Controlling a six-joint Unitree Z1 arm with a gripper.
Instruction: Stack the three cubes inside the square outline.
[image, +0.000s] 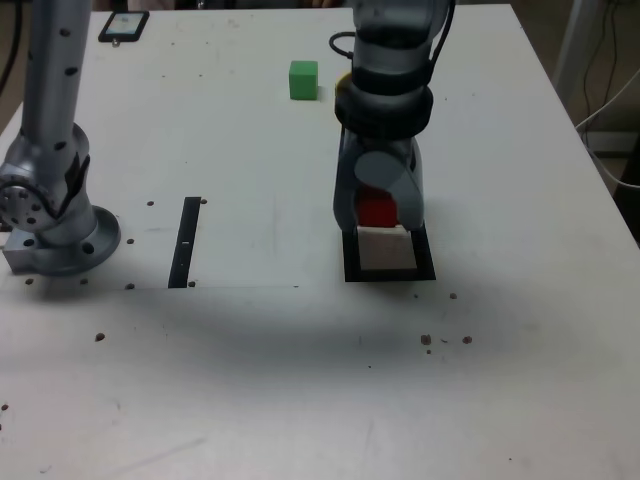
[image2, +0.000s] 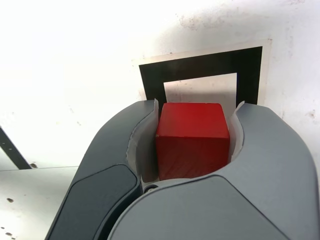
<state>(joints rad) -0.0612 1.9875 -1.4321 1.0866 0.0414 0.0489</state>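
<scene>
The gripper (image: 378, 212) hung right over the square outline (image: 352, 262), and its jaws were clamped on the red cube (image: 376, 208), one grey jaw pressed to each side. In the wrist view the red cube (image2: 193, 139) sat snug between the pale inner pads (image2: 145, 145), with the black frame of the square outline (image2: 200, 65) and its white centre showing just beyond the cube. Whether the cube had touched down inside the frame could not be told from either view.

Further back on the white surface (image: 250, 380), the green cube (image: 303, 80) stood alone, well apart from the outline. Just to its right in the exterior view, a sliver of the yellow cube (image: 343, 82) peeked out from behind the arm (image: 390, 70), most of it hidden.

Toward the exterior view's left, a straight black strip (image: 186, 242) lay on the surface, between the outline and the arm's round grey base (image: 55, 235), touching neither. A dark phone-like object (image: 124, 25) rested at the far left corner. Small dark specks dotted the near part of the surface, below the outline.
</scene>
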